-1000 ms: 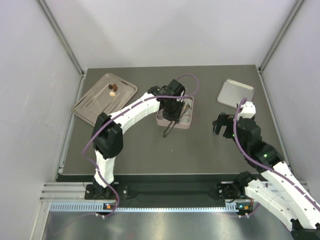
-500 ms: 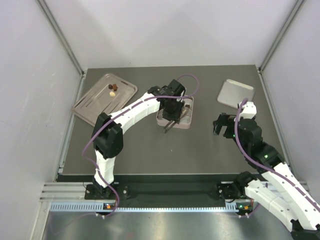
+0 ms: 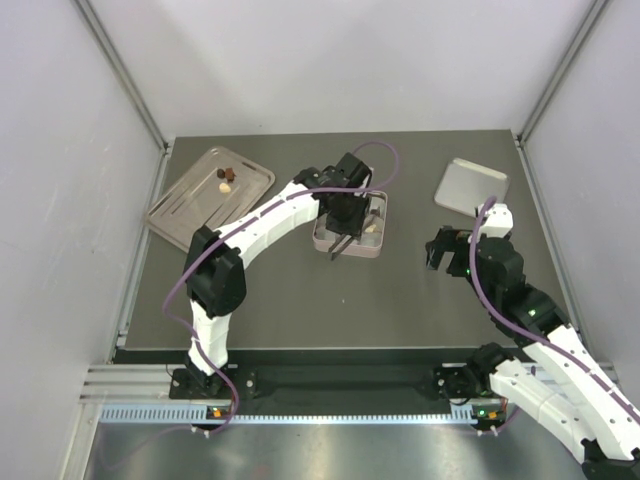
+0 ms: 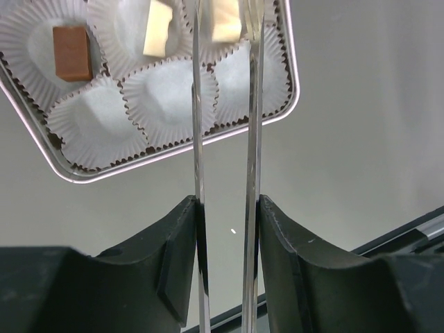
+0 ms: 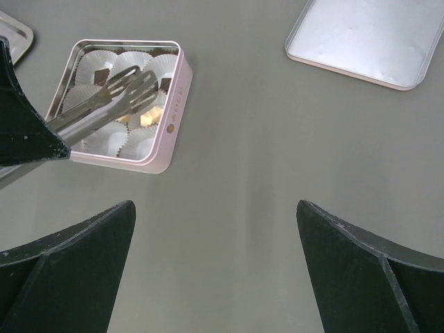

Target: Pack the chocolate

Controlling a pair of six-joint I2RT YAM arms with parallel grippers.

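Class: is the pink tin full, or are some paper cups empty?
Partly filled: the tin holds a brown piece and a cream piece in cups, but three neighbouring cups are empty.

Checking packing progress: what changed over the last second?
The left gripper, holding the tongs, drew slightly away from the robot over the pink tin, uncovering a cream chocolate inside it. The open right gripper, the tray with its remaining chocolates and the tin lid stayed put.

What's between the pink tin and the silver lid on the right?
Nothing. Only bare dark table lies between the pink tin and the silver lid, shown plainly in the right wrist view and the top view.
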